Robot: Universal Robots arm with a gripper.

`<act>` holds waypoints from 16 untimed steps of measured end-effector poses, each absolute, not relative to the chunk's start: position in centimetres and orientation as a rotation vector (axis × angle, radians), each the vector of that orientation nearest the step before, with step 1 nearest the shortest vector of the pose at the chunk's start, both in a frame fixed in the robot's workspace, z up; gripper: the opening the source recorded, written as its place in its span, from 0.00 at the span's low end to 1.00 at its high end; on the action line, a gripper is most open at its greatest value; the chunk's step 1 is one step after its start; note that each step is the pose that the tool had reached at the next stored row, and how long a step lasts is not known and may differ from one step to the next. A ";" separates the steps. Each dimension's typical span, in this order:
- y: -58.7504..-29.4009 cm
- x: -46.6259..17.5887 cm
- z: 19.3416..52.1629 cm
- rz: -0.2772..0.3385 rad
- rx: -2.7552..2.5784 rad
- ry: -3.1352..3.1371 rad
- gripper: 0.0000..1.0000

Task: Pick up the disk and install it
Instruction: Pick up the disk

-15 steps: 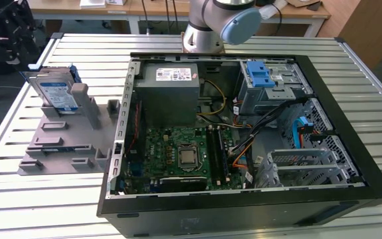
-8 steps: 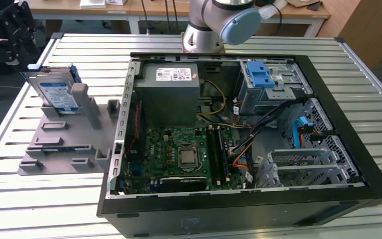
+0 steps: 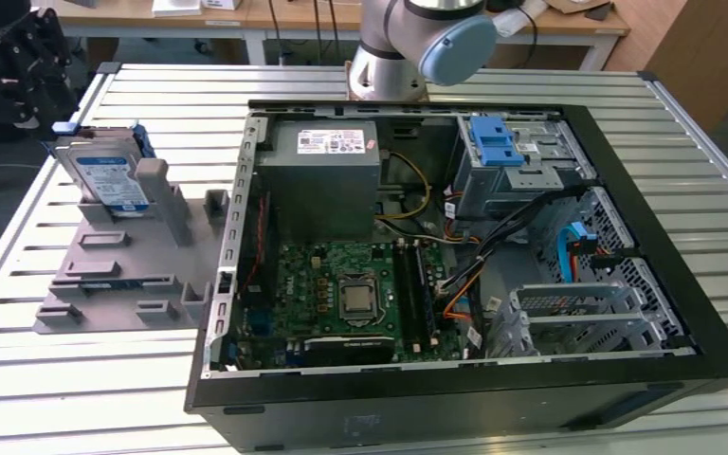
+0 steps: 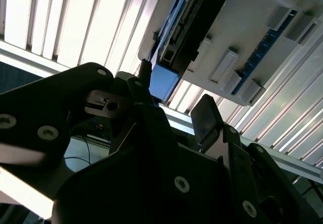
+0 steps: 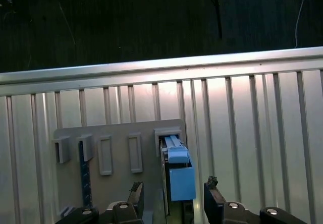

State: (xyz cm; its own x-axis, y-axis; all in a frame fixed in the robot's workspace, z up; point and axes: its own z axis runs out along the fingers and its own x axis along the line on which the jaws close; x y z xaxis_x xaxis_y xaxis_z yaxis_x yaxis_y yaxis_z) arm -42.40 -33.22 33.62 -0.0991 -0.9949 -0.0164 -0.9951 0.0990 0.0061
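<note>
The disk stands upright in a grey holder, on the exterior view's left of the case; the gripper hangs wide open astride its blue end, not touching; closing off-centre could tilt it and jam it in the slot.

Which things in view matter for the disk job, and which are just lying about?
Job: disk, standing in the grey holder; open end effector straddling it; drive cage with blue tabs, the likely slot.
Lying about: power supply; motherboard; cables; table.
</note>
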 end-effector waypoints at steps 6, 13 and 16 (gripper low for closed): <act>-33.2 -42.4 33.6 0.024 -2.103 2.323 0.59; -32.9 -42.6 32.6 0.024 -2.104 2.322 0.59; -32.9 -42.6 32.1 0.023 -2.105 2.322 0.59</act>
